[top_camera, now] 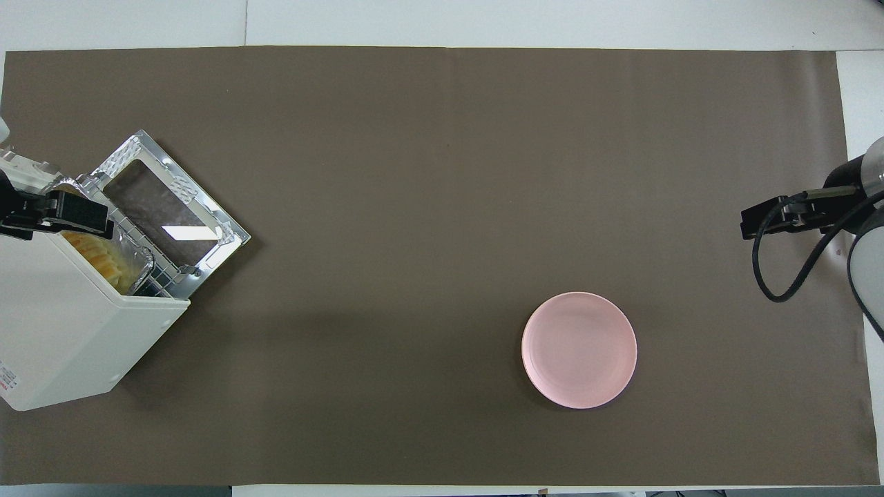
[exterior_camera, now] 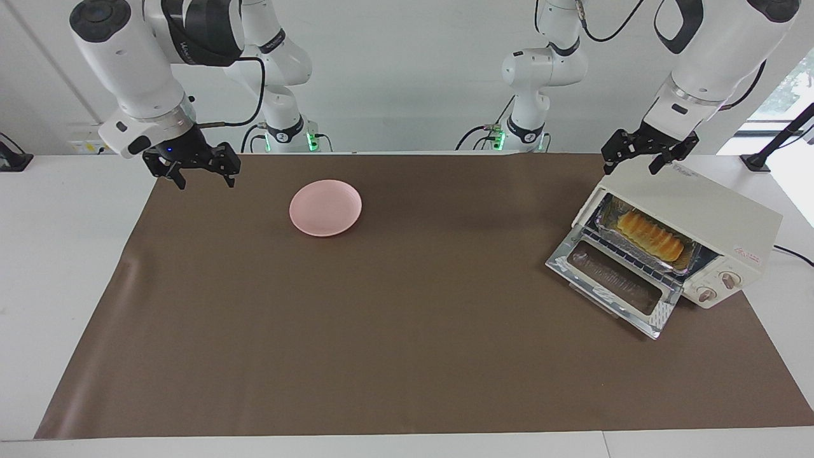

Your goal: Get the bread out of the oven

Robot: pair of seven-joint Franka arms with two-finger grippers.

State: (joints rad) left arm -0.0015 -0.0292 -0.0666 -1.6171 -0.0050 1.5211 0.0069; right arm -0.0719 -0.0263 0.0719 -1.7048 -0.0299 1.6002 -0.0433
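Note:
The cream-white oven (exterior_camera: 712,213) (top_camera: 69,331) stands at the left arm's end of the table, its glass door (exterior_camera: 613,280) (top_camera: 166,207) dropped open flat. Inside, the golden ridged bread (exterior_camera: 652,236) (top_camera: 97,252) lies in a silver foil tray (exterior_camera: 609,230) (top_camera: 141,261) on the wire rack. My left gripper (exterior_camera: 631,166) (top_camera: 69,215) hangs open over the oven's front edge, holding nothing. Over the mat at the right arm's end, my right gripper (exterior_camera: 205,181) (top_camera: 749,224) is open and empty.
A round pink plate (exterior_camera: 325,207) (top_camera: 579,349) sits empty on the brown mat (exterior_camera: 407,331) (top_camera: 414,172), toward the right arm's end and near the robots. The oven's knobs (exterior_camera: 718,286) face away from the robots.

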